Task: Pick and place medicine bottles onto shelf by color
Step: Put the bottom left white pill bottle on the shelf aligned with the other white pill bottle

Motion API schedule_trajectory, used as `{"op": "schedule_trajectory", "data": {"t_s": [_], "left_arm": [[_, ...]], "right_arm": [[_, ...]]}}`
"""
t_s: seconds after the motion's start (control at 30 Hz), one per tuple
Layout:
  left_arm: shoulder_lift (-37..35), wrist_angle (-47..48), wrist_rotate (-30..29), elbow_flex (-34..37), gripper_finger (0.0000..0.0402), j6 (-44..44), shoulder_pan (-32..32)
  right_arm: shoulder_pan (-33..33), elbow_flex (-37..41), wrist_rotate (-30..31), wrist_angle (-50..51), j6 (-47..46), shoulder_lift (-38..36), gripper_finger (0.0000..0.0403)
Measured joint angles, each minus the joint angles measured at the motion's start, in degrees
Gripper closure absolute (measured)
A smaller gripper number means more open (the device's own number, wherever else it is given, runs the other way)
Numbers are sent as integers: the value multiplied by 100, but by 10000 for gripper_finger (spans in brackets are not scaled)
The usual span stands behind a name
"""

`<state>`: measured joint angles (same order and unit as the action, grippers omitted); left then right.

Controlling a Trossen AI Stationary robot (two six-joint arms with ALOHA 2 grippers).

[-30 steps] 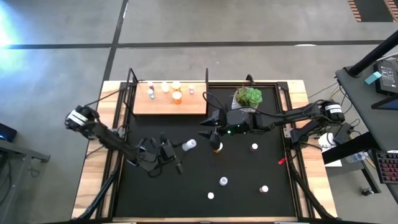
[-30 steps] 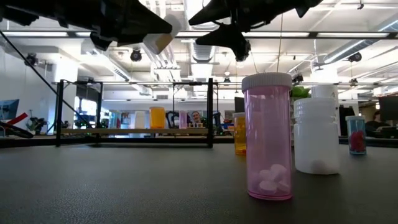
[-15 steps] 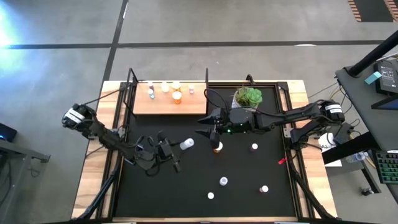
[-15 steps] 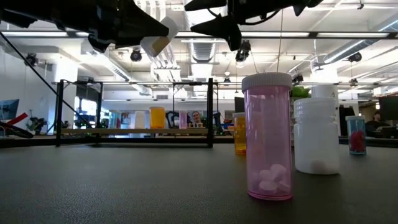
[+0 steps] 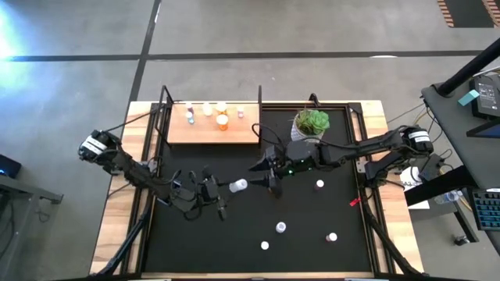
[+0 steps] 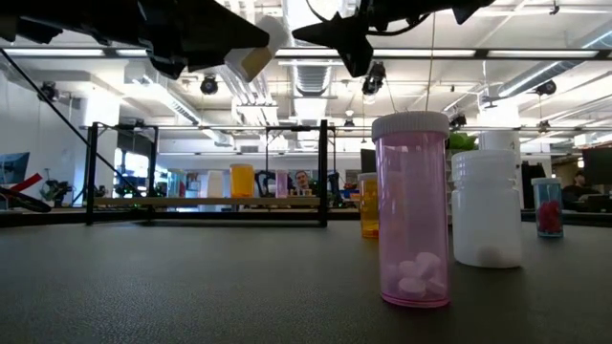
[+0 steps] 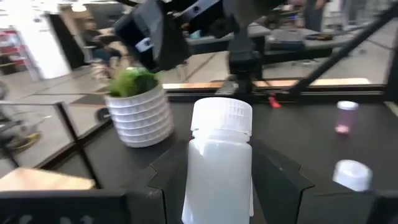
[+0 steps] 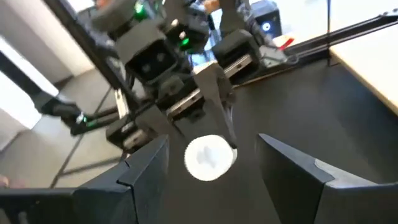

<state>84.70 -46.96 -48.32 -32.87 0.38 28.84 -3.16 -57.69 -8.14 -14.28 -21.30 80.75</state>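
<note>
R end effector [image 5: 266, 179] shifted, L end effector [image 5: 224, 190] grips white bottle [image 5: 238, 186]

Place: open-plan robotics lab or workshop hall.
Ceiling: exposed ducts [image 6: 316, 81] and strip lights, well beyond the pincers.
Floor: bare grey concrete [image 5: 273, 39] with dark seams.
Neighbouring desk: keyboard [image 5: 486, 209], cables.
Background: more benches, one person seated far off.
</note>
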Motion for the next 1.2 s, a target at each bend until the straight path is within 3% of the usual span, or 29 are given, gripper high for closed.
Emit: {"op": "schedule_trajectory", "data": {"t_s": [0.8, 1.2], "left_arm": [[45, -172, 318, -135, 263, 0, -491], [47, -349, 381, -135, 263, 0, -605]], "right_arm": [[5, 0, 67, 17, 551, 310, 176], [11, 0, 112, -102, 634, 307, 246]]}}
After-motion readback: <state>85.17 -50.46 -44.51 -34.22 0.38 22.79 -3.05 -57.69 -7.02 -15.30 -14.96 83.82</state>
